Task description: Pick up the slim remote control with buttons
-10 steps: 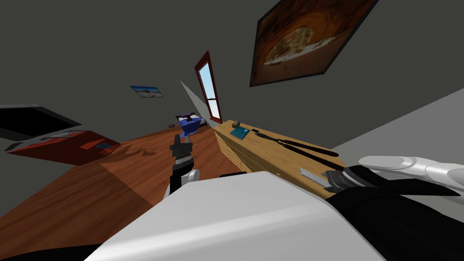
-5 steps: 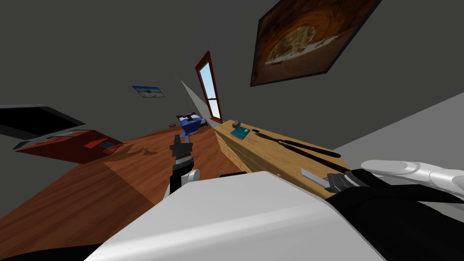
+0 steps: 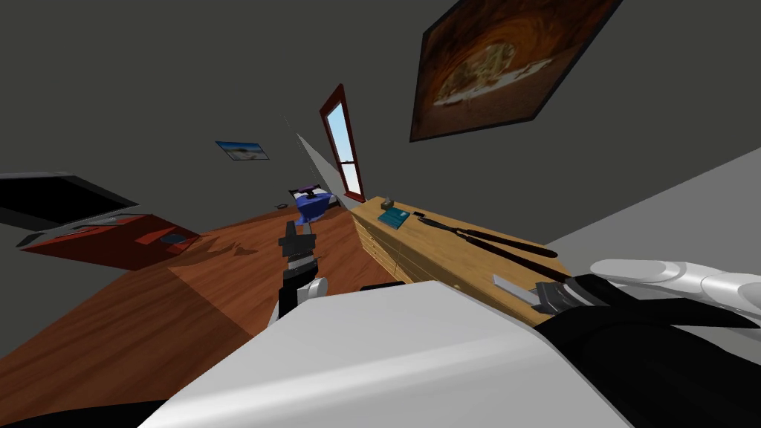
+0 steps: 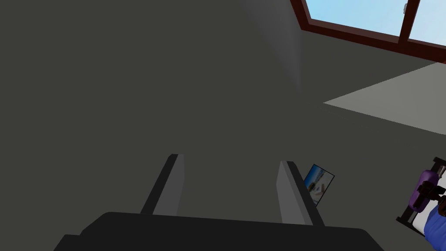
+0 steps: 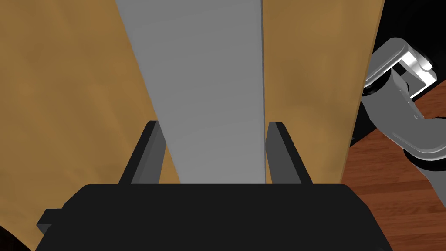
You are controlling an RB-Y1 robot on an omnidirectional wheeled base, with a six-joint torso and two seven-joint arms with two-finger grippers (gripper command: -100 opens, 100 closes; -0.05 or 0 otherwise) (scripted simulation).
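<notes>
The remote is a slim, plain grey bar lying lengthwise on the wooden dresser top; no buttons are drawn on it. In the head view the remote lies at the near end of the dresser, sticking out from my right gripper. In the right wrist view my right gripper is shut on the remote, a finger pressed to each long side. I cannot tell whether the bar is off the wood. My left gripper hangs open over the floor ahead of me, nothing between its fingers.
One long-handled dark pair of shears lies along the dresser beyond the remote. A teal book and a small box sit at its far end. The dresser's edge drops to wood floor, where my left arm stands.
My right gripper's fingers have come in from wide open to press the remote's sides, and the hand has shifted slightly. The left arm has not moved.
</notes>
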